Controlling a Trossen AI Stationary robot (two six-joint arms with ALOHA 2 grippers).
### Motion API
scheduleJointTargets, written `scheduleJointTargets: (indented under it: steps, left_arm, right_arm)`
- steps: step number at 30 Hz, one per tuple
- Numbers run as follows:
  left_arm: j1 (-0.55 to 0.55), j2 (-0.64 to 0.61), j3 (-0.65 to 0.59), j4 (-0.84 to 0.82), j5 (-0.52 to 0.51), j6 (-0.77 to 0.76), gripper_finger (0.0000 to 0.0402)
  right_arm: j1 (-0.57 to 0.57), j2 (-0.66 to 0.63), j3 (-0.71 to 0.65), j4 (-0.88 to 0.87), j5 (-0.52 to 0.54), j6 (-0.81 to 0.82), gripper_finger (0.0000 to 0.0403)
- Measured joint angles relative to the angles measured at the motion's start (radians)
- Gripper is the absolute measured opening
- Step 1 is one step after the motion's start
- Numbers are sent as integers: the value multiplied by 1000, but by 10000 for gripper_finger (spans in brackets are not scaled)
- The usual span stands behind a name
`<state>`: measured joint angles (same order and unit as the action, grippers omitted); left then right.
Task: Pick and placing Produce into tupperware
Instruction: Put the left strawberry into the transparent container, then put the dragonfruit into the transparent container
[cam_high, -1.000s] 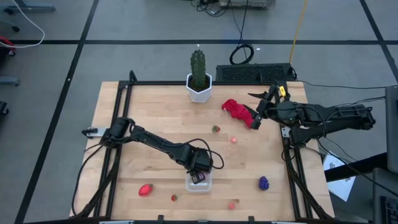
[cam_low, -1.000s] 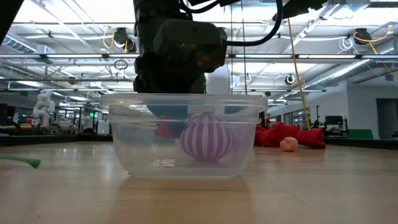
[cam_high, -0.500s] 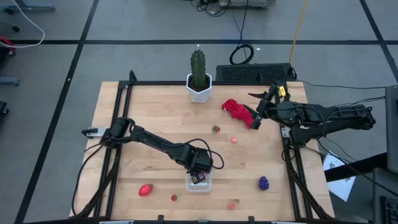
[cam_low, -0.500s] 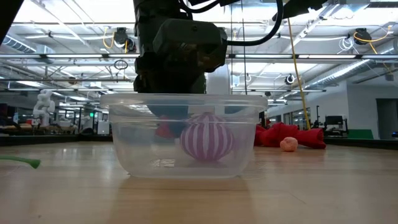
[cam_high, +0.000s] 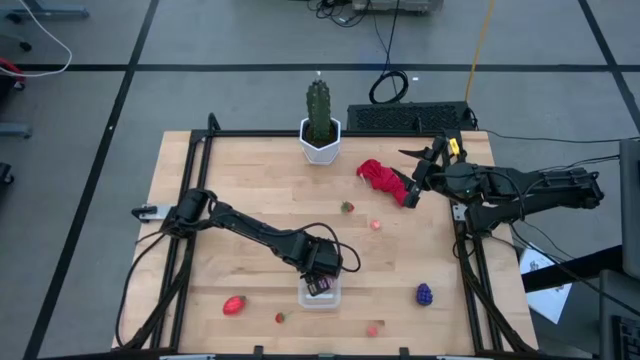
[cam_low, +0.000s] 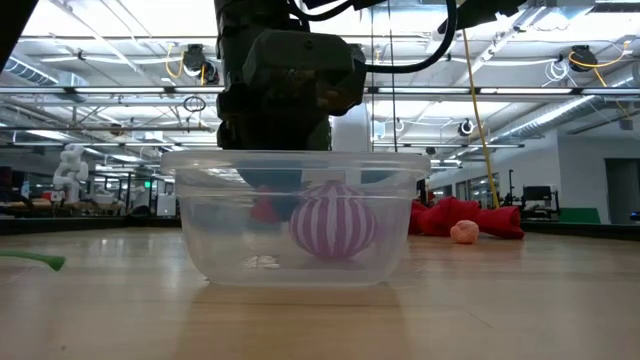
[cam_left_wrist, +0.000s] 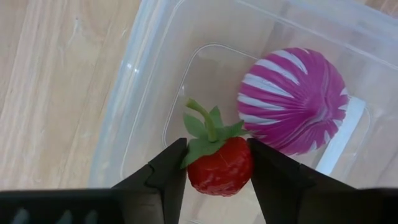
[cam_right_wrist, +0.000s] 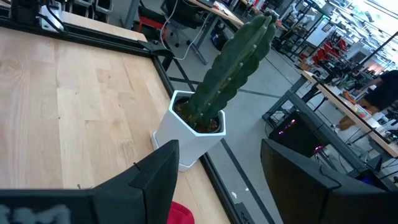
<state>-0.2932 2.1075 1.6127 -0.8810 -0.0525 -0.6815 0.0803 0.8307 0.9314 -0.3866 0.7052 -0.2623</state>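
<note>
My left gripper (cam_left_wrist: 216, 163) hovers over the clear tupperware (cam_high: 320, 294) near the table's near edge, shut on a red strawberry (cam_left_wrist: 220, 167). A magenta striped round piece (cam_left_wrist: 292, 99) lies on the tupperware's floor (cam_low: 333, 225). On the table lie a red strawberry (cam_high: 233, 304), two small strawberries (cam_high: 280, 318) (cam_high: 347, 207), pink pieces (cam_high: 377, 224) (cam_high: 372, 330) and a purple grape bunch (cam_high: 424, 293). My right gripper (cam_high: 413, 178) waits open by the red cloth (cam_high: 383, 178) near the right edge. My left gripper pinches the red strawberry by its two sides (cam_left_wrist: 239, 168), one finger (cam_left_wrist: 166, 175) on each flank, coming from above and pointing down into the tupperware. The strawberry is lifted clear of the container's floor, its green leaves and stem (cam_left_wrist: 205, 124) sticking out past the fingertips.
A green cactus in a white hexagonal pot (cam_high: 320, 128) stands at the far edge of the table (cam_high: 250, 190). The red cloth lies far right. A black frame edges the tabletop; a keyboard (cam_high: 410, 118) sits beyond the far right corner.
</note>
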Motion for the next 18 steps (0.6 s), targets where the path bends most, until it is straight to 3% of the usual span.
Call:
scheduleJointTargets:
  steps: [10, 18]
  left_arm:
    - [0, -4, 0, -1, 1, -12, 227]
    - [0, -58, 2, 9, 8, -25, 235]
  right_arm:
    - [0, 0, 0, 0, 0, 0, 219]
    - [0, -1, 0, 0, 0, 8, 219]
